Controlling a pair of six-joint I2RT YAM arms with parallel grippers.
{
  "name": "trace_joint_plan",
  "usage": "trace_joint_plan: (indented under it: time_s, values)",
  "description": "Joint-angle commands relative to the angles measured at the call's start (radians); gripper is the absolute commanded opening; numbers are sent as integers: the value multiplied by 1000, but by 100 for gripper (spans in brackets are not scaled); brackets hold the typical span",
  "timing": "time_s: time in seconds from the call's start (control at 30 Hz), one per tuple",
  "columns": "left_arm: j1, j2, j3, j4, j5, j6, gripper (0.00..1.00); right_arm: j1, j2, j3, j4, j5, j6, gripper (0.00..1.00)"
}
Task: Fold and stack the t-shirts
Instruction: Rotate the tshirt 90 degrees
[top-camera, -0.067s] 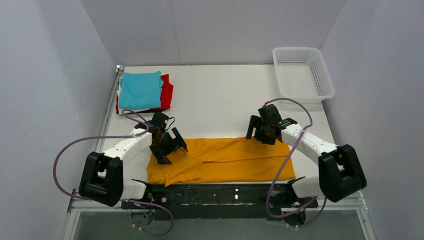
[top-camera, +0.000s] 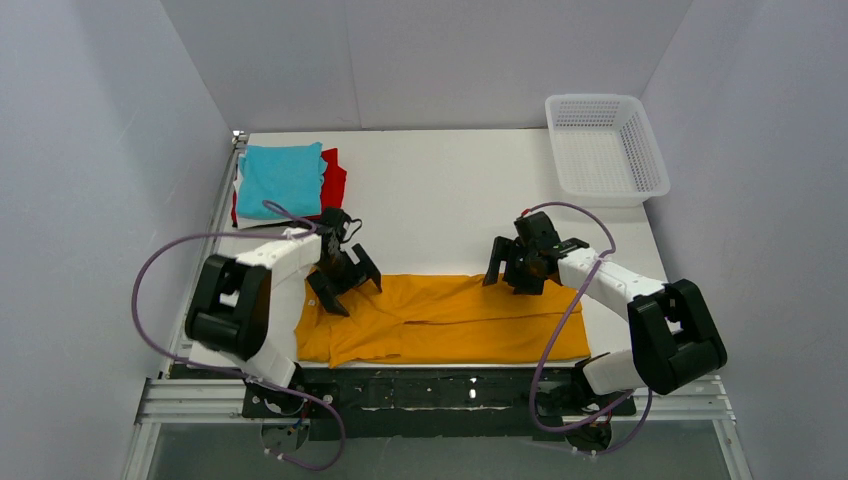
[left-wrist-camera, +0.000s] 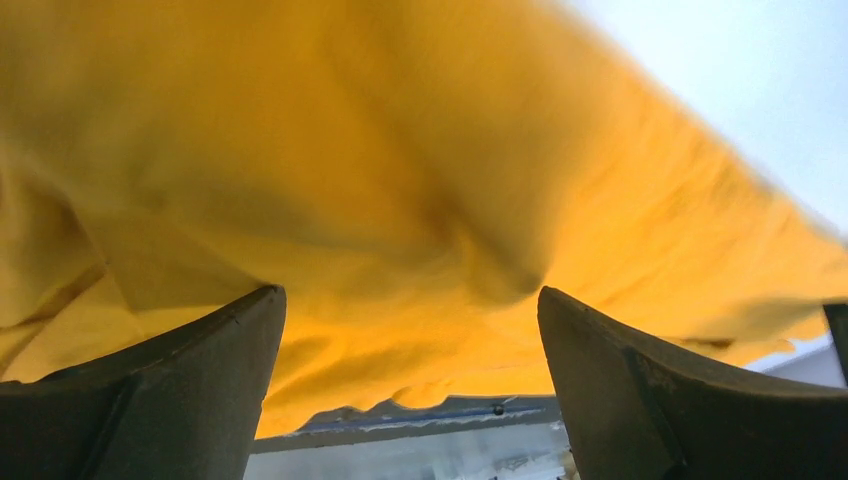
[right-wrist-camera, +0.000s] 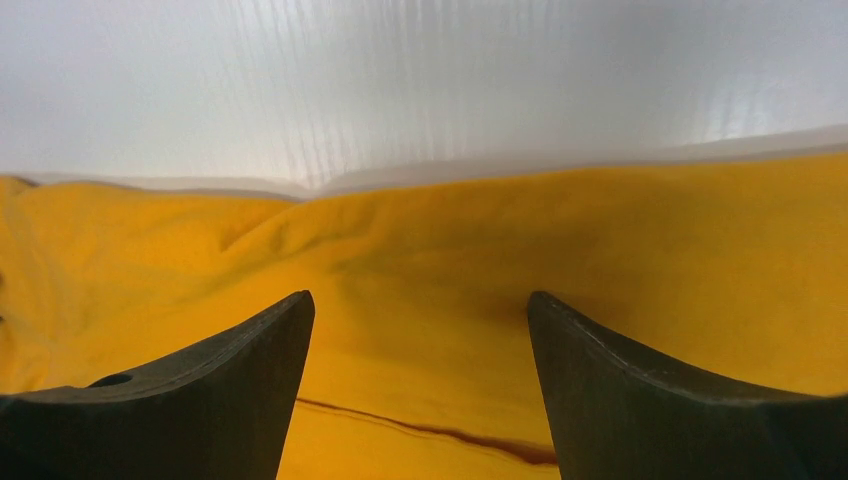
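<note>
A large mustard-orange t-shirt lies folded into a long band along the table's near edge. My left gripper hangs open over its left end, with nothing between the fingers. In the left wrist view the gripper stands wide above rumpled orange cloth. My right gripper is open over the band's far edge, right of centre. In the right wrist view it is spread above the shirt, holding nothing. Folded t-shirts are stacked at the back left, turquoise on top, red below, with white and black edges.
A white mesh basket stands at the back right corner. Grey walls close in the table on three sides. A black and metal rail runs along the near edge between the arm bases. Purple cables loop from both arms.
My left arm has moved a little, bringing its open gripper slightly lower over the shirt's left end. The right gripper has shifted a little left. The shirt lies as before.
</note>
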Motion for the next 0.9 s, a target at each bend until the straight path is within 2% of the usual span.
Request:
trace_joint_plan:
  time_s: [0.0,0.17,0.3,0.37,0.4,0.43,0.5,0.57,0.63,0.8,0.87]
  values:
    - [-4,375,325,9,-40,-11,98,4,-53,-64,-32,-112,-12,88]
    - [-29,724,802,-36,-8,-24,98,9,-146,-138,-48,-208,12,89]
    - [-67,1067,1385,-223,10,-18,98,63,-169,-157,-35,-307,71,89]
    - [-88,1213,1652,-226,9,-40,98,110,-150,-148,0,-383,97,90]
    - [-97,1273,1731,-205,-6,-67,98,145,-131,-133,17,-419,96,90]
    - [-101,1332,1772,-157,-15,-111,98,174,-102,-97,28,-467,87,90]
    - [-105,1380,1737,33,-31,-252,98,240,-32,-18,27,-513,45,90]
    - [-108,1460,1800,100,-65,-408,98,306,43,67,15,-554,6,90]
    - [-113,1525,1877,154,-44,-476,98,352,101,132,-1,-596,-14,91]
    - [-129,1395,1699,119,-130,-312,98,384,123,163,8,-597,8,91]
    - [-123,1394,1740,51,-142,-268,98,384,105,165,-14,-545,13,91]
